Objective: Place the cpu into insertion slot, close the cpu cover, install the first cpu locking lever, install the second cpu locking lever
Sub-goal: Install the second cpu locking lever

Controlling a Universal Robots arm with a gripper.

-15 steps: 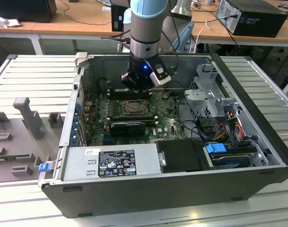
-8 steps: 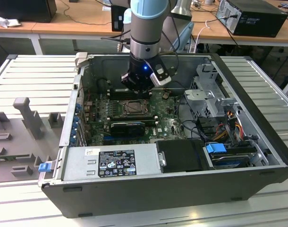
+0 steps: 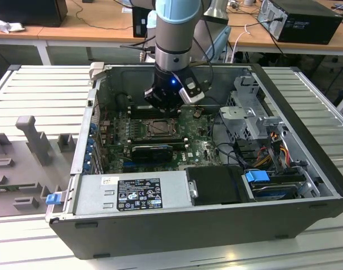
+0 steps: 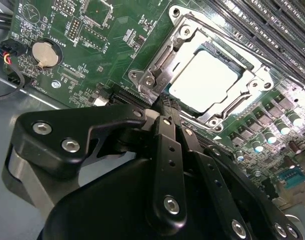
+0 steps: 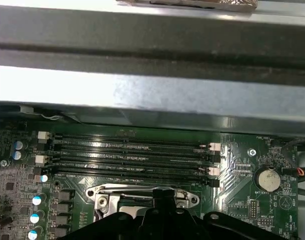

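The cpu (image 4: 205, 80) lies flat in the insertion slot (image 3: 160, 128), its pale top face showing through the square cut-out of the cpu cover (image 4: 192, 35). The cover lies down over the chip. In the second wrist view my gripper (image 4: 166, 102) has its black fingers (image 4: 167, 135) pressed together with nothing between them. The tips are right at the socket's near corner, beside a silvery lever part (image 4: 152, 82). In the exterior view the gripper (image 3: 166, 107) hangs just behind the socket. In the first wrist view the gripper (image 5: 160, 197) sits over the socket's metal rim (image 5: 105, 196).
Long black memory slots (image 5: 132, 155) run beside the socket, with the case wall (image 5: 142, 95) just beyond them. A coin battery (image 4: 45, 54) sits on the green board. A black card (image 3: 152, 151), the power supply (image 3: 132, 194), the drive cage (image 3: 247, 112) and cables (image 3: 272, 146) crowd the case.
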